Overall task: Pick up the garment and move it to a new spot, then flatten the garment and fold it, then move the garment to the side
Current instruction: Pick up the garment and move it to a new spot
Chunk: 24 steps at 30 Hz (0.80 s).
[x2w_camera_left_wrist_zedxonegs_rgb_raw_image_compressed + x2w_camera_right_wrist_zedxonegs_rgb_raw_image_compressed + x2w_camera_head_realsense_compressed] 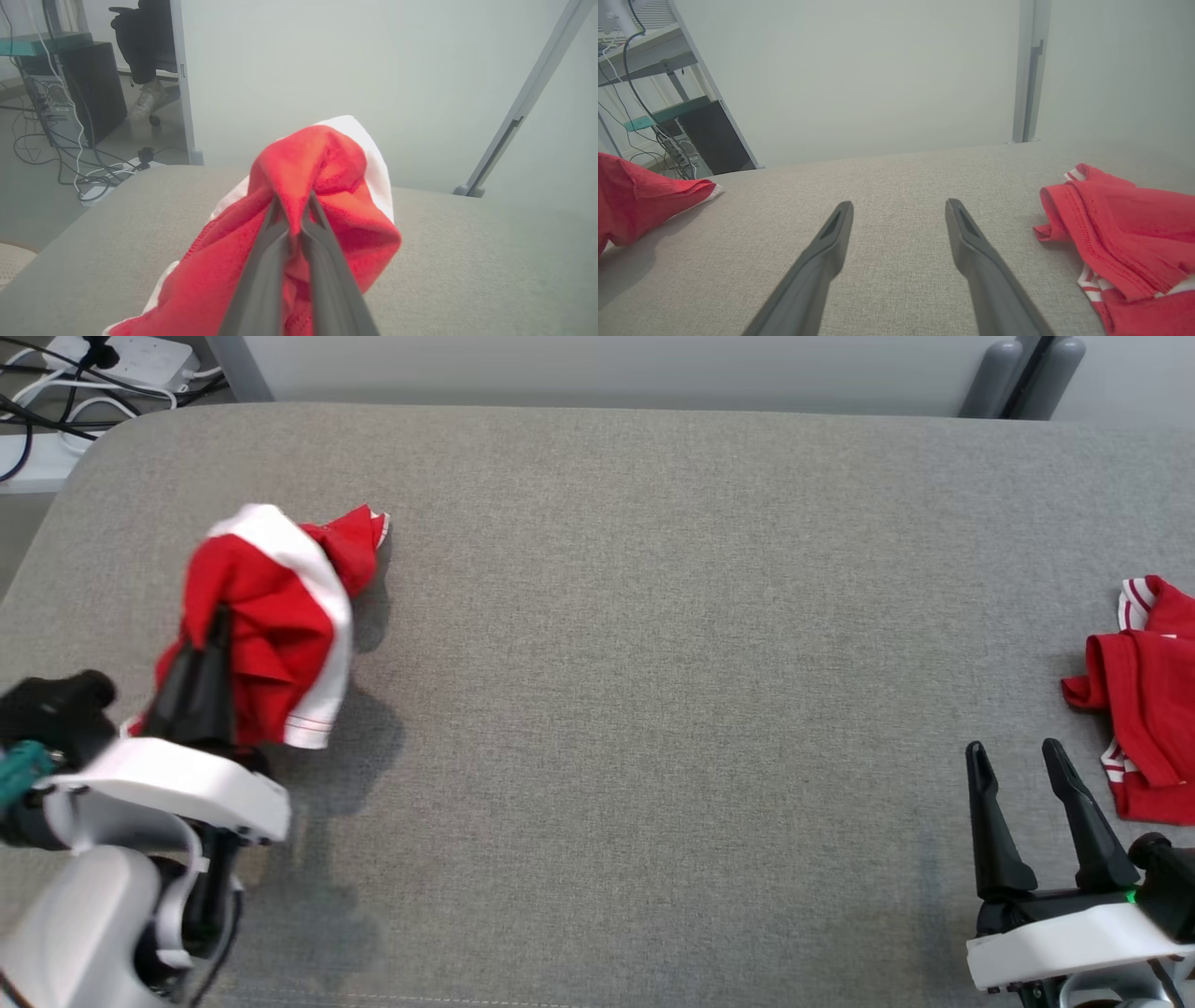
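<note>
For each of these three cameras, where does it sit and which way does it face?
Head view: on the head, facing forward and down at the table; left fingers grip the garment, right fingers open.
Left wrist view: left wrist, along the left fingers into the garment.
Right wrist view: right wrist, along the right fingers across the table.
Shared: head and right wrist views both show the second garment.

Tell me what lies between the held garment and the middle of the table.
Nothing visible. The left gripper is shut on the red and white garment, and the table surface runs unbroken from it to the middle. The other red garment lies at the far right, beside the open right gripper, off that path.
</note>
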### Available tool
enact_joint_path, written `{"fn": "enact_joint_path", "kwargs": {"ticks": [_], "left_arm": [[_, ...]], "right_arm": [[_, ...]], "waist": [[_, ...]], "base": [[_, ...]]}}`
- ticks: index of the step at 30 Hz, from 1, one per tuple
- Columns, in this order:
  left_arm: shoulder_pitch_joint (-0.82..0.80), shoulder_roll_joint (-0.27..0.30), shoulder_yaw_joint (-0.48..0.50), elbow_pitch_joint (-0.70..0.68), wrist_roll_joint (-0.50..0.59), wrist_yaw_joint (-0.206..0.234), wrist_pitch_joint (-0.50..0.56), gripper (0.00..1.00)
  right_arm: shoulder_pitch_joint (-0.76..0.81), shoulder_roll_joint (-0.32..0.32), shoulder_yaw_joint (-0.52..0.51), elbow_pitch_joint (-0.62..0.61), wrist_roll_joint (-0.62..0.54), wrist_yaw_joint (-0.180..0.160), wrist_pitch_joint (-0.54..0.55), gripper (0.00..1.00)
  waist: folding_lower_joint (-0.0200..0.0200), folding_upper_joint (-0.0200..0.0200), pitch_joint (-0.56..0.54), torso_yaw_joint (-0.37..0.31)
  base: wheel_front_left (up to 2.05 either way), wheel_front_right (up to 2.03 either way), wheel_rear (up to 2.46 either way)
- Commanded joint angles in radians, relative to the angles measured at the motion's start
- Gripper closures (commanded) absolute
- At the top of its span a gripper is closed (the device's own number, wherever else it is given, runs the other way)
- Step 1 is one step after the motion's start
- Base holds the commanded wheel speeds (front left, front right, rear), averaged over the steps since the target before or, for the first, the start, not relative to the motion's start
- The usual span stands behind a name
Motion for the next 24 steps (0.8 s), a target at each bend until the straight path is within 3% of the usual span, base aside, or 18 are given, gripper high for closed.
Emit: {"fn": "enact_joint_path", "kwargs": {"ticks": [1,8,17,24], "left_arm": [[-0.016,0.02,0.02,-0.067,0.022,0.025,0.005,1.0],[-0.027,-0.034,-0.074,-0.098,0.071,0.028,0.019,1.0],[-0.128,-0.135,-0.204,0.022,0.114,-0.055,0.028,1.0],[-0.216,-0.176,-0.265,0.098,0.154,-0.097,0.038,1.0]], "right_arm": [[-0.012,-0.01,0.018,-0.029,0.014,-0.003,-0.013,0.0],[-0.016,-0.01,0.023,-0.023,0.035,-0.003,-0.026,0.0],[-0.007,-0.01,0.026,0.01,0.08,-0.003,-0.062,0.0],[-0.015,-0.01,0.057,0.037,0.115,-0.003,-0.088,0.0]], "waist": [[0.0,0.0,0.0,-0.007],[0.0,0.0,0.004,-0.074],[0.0,0.0,0.043,-0.264],[0.0,0.0,0.081,-0.395]], "base": [[0.0,0.0,0.0],[0.0,0.0,0.0],[0.0,0.0,0.0],[0.0,0.0,0.0]]}}
